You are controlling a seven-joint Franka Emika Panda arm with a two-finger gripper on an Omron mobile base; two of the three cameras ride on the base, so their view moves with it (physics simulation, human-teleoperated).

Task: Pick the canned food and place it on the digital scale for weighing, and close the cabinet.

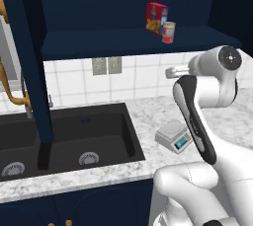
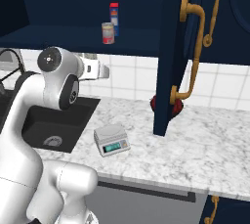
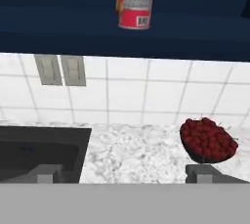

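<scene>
The canned food (image 1: 168, 32) stands upright on the open cabinet's (image 1: 123, 45) shelf, just in front and to the right of a red and yellow box (image 1: 156, 18). In the hand view the can (image 3: 135, 0) is at the top, above and beyond my gripper (image 3: 126, 174). My gripper (image 1: 171, 72) hangs below the shelf, near the tiled wall, open with nothing between its fingers (image 3: 48, 174). The digital scale (image 1: 174, 136) sits on the marble counter right of the sink, its plate bare. Both cabinet doors (image 2: 168, 47) stand swung out over the counter.
A black sink (image 1: 64, 138) with a dark faucet (image 1: 20, 96) lies to the left. A dark bowl of red fruit (image 3: 207, 140) stands by the wall, partly behind the right door (image 2: 155, 103). Wall outlets (image 3: 61, 70) sit under the shelf. The left door (image 1: 29, 57) hangs over the sink.
</scene>
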